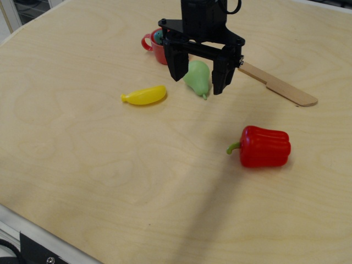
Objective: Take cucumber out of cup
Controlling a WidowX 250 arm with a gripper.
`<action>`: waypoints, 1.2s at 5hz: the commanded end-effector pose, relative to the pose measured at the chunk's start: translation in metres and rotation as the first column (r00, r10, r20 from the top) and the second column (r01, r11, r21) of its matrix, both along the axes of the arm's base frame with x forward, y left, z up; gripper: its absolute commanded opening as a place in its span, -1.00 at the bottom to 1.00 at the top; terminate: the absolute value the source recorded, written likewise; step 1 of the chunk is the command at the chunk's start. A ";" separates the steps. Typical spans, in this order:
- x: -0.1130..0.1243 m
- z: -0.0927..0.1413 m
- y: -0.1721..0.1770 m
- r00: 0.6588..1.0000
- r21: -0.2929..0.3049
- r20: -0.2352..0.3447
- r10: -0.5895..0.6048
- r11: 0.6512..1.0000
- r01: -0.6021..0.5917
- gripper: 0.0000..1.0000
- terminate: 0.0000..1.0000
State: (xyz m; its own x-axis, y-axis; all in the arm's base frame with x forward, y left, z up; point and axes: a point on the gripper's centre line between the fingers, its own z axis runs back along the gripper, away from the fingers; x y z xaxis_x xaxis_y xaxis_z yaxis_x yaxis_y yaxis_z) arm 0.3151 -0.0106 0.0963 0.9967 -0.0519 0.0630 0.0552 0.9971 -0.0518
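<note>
We are seeing the gripper [200, 77] hanging at upper centre with its jaws spread wide, gripping nothing, in front of the pear [197, 77]. The cucumber [158, 37] is sitting inside the cup [154, 45] on the bench [110, 176], behind the gripper.

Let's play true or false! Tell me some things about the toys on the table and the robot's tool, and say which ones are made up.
1. The cucumber sits inside the cup. True.
2. The tool is holding the banana. False: it is open and empty, with the banana lying apart on the table.
3. The pear shows between the tool's fingers. True.
4. The bell pepper is yellow. False: it is red.
5. A wooden spatula lies on the table. True.
</note>
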 end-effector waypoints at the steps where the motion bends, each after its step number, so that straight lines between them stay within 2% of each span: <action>1: 0.000 0.000 0.000 1.000 0.000 0.000 0.000 1.000 0.000 1.00 -1.00; 2: 0.015 0.006 0.028 0.986 0.000 0.063 0.155 0.988 -0.155 1.00 -1.00; 3: 0.026 0.012 0.055 0.966 0.032 0.103 0.237 0.970 -0.242 1.00 -1.00; 4: 0.035 0.022 0.086 0.963 0.012 0.145 0.225 0.973 -0.229 1.00 -1.00; 5: 0.052 0.017 0.113 0.975 0.014 0.175 0.136 0.990 -0.141 1.00 -1.00; 6: 0.074 0.011 0.126 0.980 0.052 0.178 0.085 0.994 -0.096 1.00 -1.00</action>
